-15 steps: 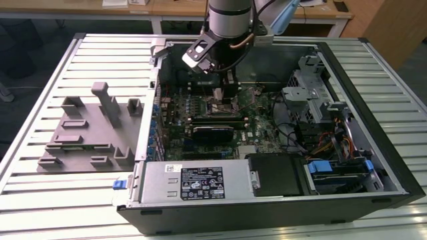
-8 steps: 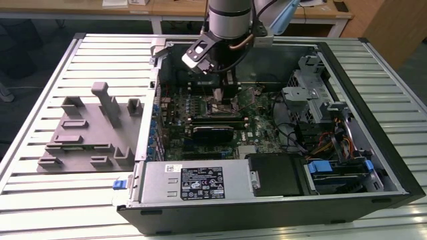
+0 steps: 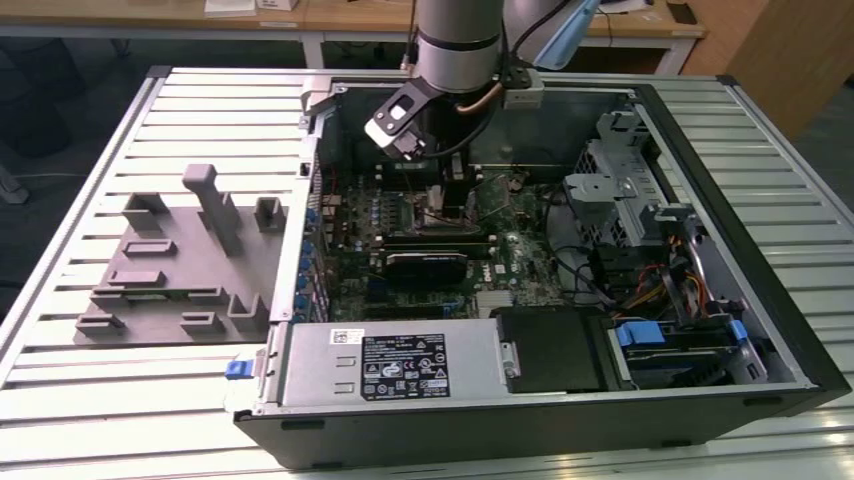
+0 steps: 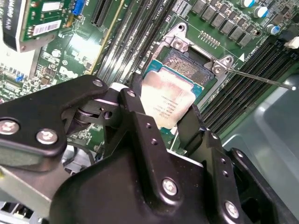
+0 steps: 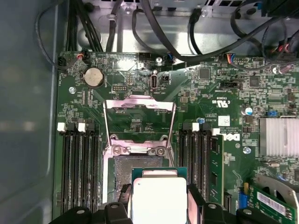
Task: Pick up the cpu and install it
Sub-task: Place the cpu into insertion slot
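Observation:
The cpu (image 4: 170, 100), a flat square chip with a silvery top, sits between my gripper's (image 4: 164, 116) two black fingers (image 4: 135, 109), which are shut on its opposite edges. It hangs just above the open socket (image 4: 187, 63) on the green motherboard, partly over the socket's opening. In the first wrist view the cpu (image 5: 158, 200) overlaps one edge of the dark socket (image 5: 140, 165), and the metal load frame (image 5: 140, 109) is swung open beyond it. In the exterior view my gripper (image 3: 454, 205) reaches down into the middle of the open computer case.
Memory slots (image 5: 77, 172) flank the socket on both sides. A thin lever rod (image 4: 261, 79) lies beside the socket. A grey fixture tray (image 3: 174, 265) rests on the slatted table at the exterior view's left. The case holds a power supply (image 3: 387, 365), drive bays (image 3: 667, 345) and cables.

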Action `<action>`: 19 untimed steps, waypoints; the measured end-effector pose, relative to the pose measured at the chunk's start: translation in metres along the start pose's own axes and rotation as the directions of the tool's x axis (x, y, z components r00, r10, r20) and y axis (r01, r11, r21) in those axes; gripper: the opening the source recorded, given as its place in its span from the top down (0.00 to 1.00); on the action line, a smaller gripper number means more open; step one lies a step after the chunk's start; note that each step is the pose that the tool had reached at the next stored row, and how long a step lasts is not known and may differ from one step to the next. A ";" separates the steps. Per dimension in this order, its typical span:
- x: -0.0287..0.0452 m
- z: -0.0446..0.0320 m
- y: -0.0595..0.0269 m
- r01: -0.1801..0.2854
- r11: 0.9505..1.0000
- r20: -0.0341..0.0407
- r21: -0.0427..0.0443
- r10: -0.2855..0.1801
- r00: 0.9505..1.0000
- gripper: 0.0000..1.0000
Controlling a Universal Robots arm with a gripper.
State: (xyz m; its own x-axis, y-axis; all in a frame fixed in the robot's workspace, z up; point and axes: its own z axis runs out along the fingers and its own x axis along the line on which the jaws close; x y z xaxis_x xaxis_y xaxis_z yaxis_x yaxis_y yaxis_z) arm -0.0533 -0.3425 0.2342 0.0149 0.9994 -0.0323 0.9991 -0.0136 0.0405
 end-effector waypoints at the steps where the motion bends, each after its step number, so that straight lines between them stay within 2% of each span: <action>1: 0.0008 0.0011 0.0001 0.000 1.000 0.000 0.000 0.000 1.000 0.45; 6: 0.0037 0.0058 0.0013 0.000 1.000 0.000 0.001 0.000 1.000 0.45; 14: 0.0065 0.0164 0.0022 0.000 1.000 0.000 0.007 0.000 1.000 0.45; 19: 0.0096 0.0190 0.0021 0.000 1.000 0.000 0.007 0.000 1.000 0.45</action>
State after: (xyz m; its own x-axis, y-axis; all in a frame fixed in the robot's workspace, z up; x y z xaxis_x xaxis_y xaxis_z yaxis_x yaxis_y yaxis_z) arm -0.0503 -0.3335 0.2150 0.0148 0.9994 -0.0321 0.9993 -0.0138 0.0334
